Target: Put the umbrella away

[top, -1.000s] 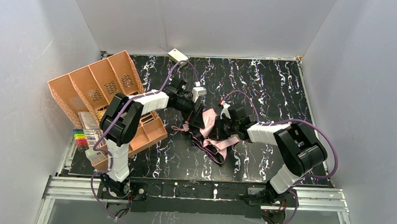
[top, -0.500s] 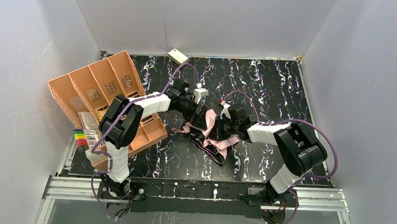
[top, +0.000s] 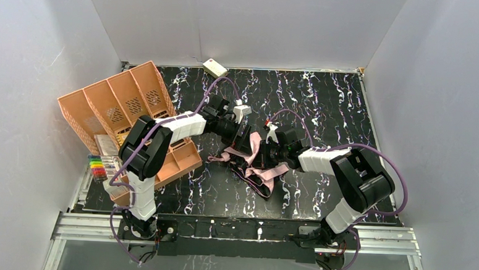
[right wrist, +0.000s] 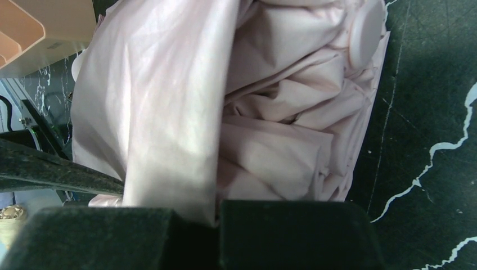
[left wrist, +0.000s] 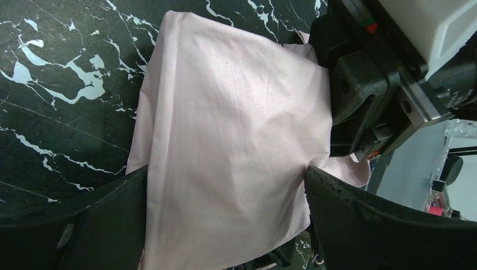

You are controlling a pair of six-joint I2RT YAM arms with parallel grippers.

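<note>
Presently, umbrella's place: the umbrella (top: 255, 162) lies collapsed and bunched on the black marbled table (top: 331, 103), about mid-table, between the two grippers and with its left end close to the orange basket (top: 118, 107) at the left.
Long axis: judged from the top view, the bundle runs slantwise from the far side toward the near right; the loose folds make this uncertain.
Left gripper: the left gripper (left wrist: 225, 225) stands spread wide, one finger on each side of a flat pink panel of cloth, gripping nothing.
Right gripper: the right gripper (right wrist: 191, 230) is clenched on a fold of the pink cloth at the bundle's right side.
Relation that matters: the cloth lies directly under and ahead of the left fingers (left wrist: 84, 230), so closing them would likely take that panel; both arms are at the bundle, and only the right one has hold of it.
Top view only: the distance to the basket, the black underside and thin ribs at the bundle's near edge, and how the two arms face each other.
Left wrist only: how smooth and flat the panel between the spread fingers is, with the other wrist's black housing just beyond.
Right wrist only: the pinched fold itself, the crumpled pleats behind it and a round pink cap (right wrist: 365, 34) at the far right.
</note>
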